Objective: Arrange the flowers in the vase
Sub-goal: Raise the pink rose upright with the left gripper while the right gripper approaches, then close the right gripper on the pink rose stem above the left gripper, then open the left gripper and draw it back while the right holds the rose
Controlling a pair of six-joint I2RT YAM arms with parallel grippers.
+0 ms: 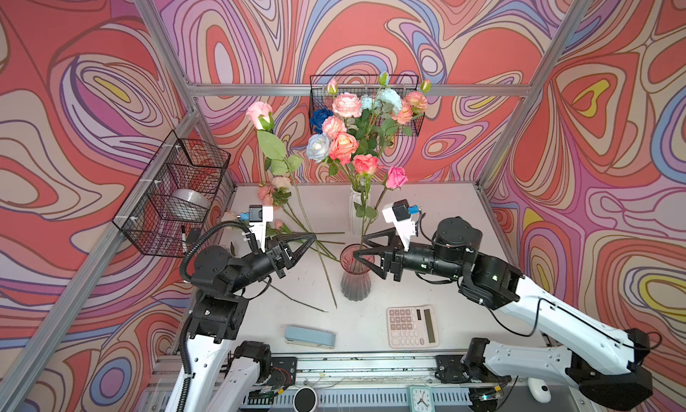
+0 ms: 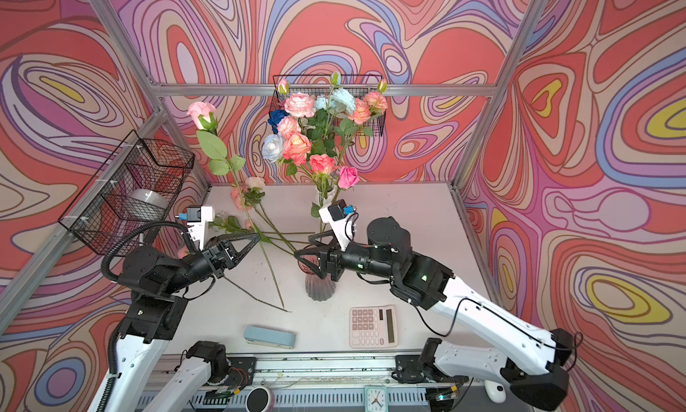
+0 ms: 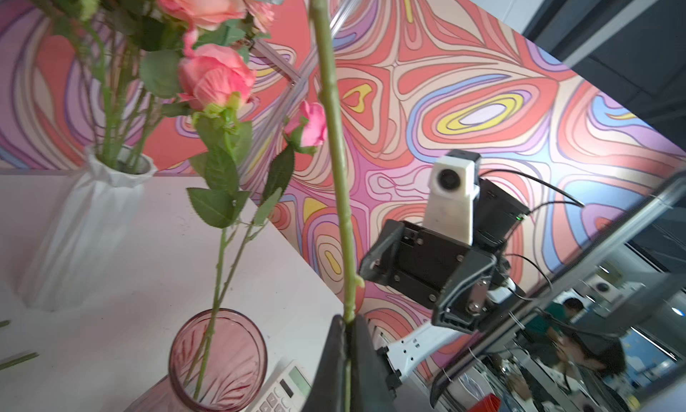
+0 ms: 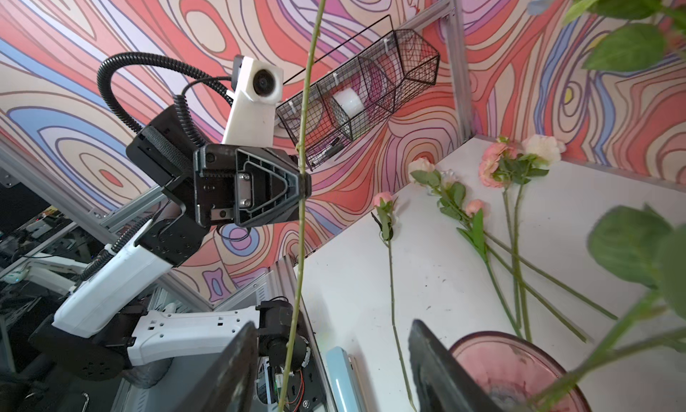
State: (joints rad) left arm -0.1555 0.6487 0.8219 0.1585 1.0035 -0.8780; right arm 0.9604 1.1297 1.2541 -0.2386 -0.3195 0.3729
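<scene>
Left jaws are clamped mid-stem on a long pink rose [image 1: 260, 114], stem end hanging below. I'd raise it until that end clears the rim, then carry it toward four o'clock over the pink vase [image 1: 355, 284]; right jaws, apart at its mouth, can steady the stem.

You're in a robotics lab test cell: aluminium framing [image 1: 356, 90] boxes in a white tabletop [image 1: 365, 319]. Printed swirl backdrops [image 1: 74, 94] serve as walls, robot arms [image 1: 549, 317] mount on a front rail [image 1: 371, 362], and people [image 3: 571, 306] sit at cluttered workstations outside.
</scene>
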